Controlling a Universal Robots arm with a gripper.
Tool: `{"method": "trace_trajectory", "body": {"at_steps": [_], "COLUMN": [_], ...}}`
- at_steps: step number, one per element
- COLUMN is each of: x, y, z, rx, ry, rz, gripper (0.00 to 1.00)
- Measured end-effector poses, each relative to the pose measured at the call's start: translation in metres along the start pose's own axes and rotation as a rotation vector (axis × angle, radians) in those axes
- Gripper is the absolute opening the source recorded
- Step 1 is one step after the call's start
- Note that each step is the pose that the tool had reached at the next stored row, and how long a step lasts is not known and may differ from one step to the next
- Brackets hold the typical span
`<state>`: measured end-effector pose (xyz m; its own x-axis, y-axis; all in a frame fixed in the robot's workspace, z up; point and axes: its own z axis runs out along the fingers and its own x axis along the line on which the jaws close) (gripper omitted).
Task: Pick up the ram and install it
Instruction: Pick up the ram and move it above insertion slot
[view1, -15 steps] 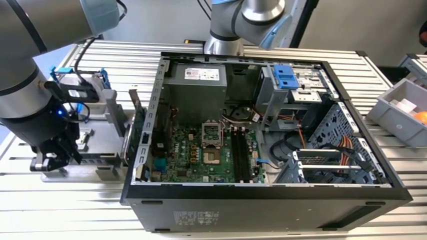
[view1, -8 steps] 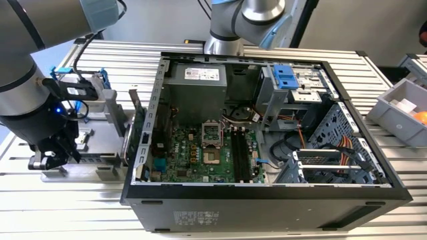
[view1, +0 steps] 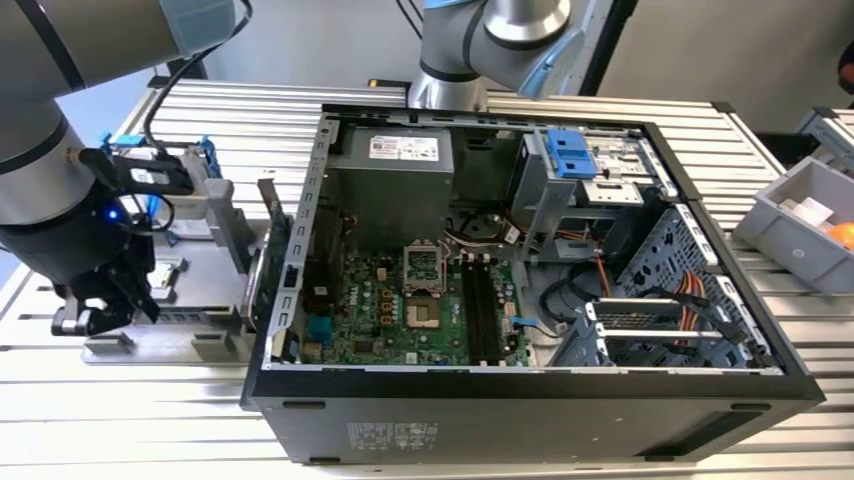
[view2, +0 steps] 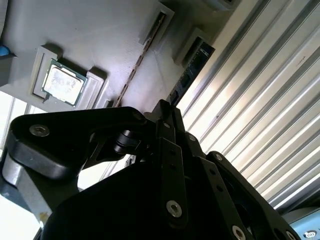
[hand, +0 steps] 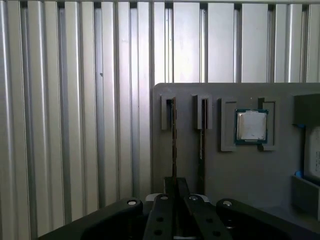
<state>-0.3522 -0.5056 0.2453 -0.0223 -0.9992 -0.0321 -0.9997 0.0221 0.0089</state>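
At the exterior view's left: found arm (view1: 40, 150) bent low over grey tray (view1: 200, 300) on slatted bench (view1: 134, 400), with claw (view1: 94, 320) down at the tray's near-left corner.

In both wrist views, read claw as pressed together on the ram (hand: 173, 145), pinching the board by its two flat faces. Located ram on edge just above the slot closest to the tray's outer rim, already lifted clear. Judged the on-edge slotting deliberate: offers both faces to a pinch from above and spares the contact edge.

Noted second stick (hand: 201, 140) in the neighbouring slot, parallel and just beside; little side room toward it. Noted processor chip (hand: 251, 125) in its own pocket further along the tray, apart from the fingers. Beyond the rim on the other side, only bare bench slats.

Centre: logged open case (view1: 534, 410) just beside the tray, its tall left wall standing between tray and board. Spotted memory slots (view1: 477, 300) running near-to-far beside the socket, open from above.

Right: logged grey bin (view1: 801, 215), well apart from the work.
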Motion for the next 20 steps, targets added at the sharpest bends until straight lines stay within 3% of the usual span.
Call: {"method": "trace_trajectory", "body": {"at_steps": [20], "x": [-0.0006], "y": [0.0001], "z": [-0.0171], "rx": [0.0001], "ry": [-0.0001], "rz": [0.000], "gripper": [0.00]}}
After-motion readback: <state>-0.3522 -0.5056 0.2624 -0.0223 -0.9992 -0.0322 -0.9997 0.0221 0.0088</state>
